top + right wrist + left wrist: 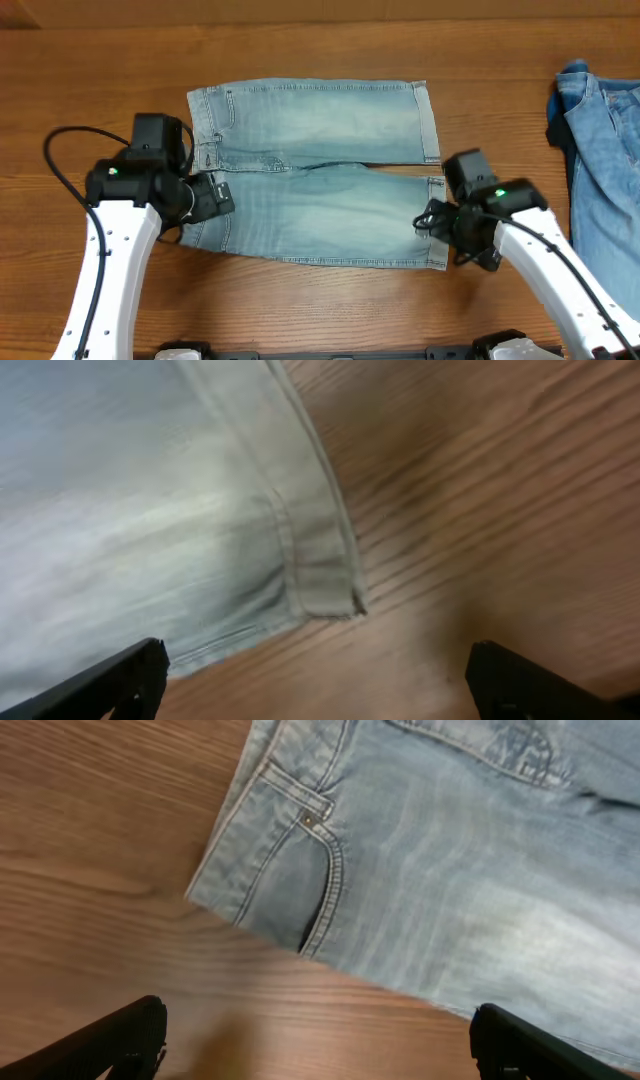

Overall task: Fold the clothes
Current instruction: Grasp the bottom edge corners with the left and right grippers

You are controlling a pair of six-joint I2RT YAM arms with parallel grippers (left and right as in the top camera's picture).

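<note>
The pale light-blue denim shorts (315,170) lie spread flat on the wooden table, waistband to the left, leg hems to the right. My left gripper (215,197) is open and empty just above the near waistband corner; the left wrist view shows the front pocket and rivet (320,850) with bare wood between the fingers (318,1045). My right gripper (432,222) is open and empty at the near leg's hem; the right wrist view shows the hem corner (325,585) above the fingers (318,685).
Deeper-blue denim garments (605,150) lie piled at the table's right edge. Black cables trail from both arms. Bare wood table (100,60) surrounds the shorts.
</note>
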